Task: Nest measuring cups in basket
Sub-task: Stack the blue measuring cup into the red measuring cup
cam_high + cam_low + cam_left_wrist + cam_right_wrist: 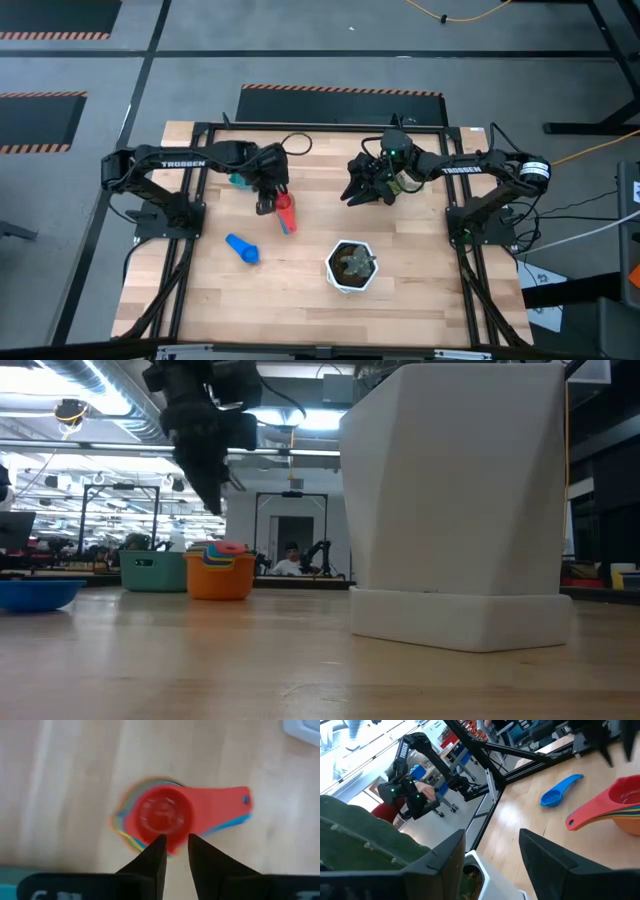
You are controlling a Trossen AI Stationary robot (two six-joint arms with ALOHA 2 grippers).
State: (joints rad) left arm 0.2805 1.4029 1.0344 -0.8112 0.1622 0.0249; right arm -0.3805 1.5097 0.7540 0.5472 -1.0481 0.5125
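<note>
A nested stack of measuring cups (285, 213), red one on top and orange one at the bottom, stands on the table; in the low view the stack (220, 570) sits right of the teal basket (152, 572). A single blue cup (242, 249) lies apart, nearer the near edge. My left gripper (175, 845) hovers above the stack's red cup (162, 815), fingers slightly apart, clear of it in the low view (205, 480). The basket (238, 180) is partly hidden under the left arm. My right gripper (362, 192) waits open over the table's middle.
A white hexagonal plant pot (351, 265) stands near the near edge, right of the blue cup, and fills the right of the low view (460, 510). A black cable loops by the far edge (298, 142). Bare wood lies between the stack and the pot.
</note>
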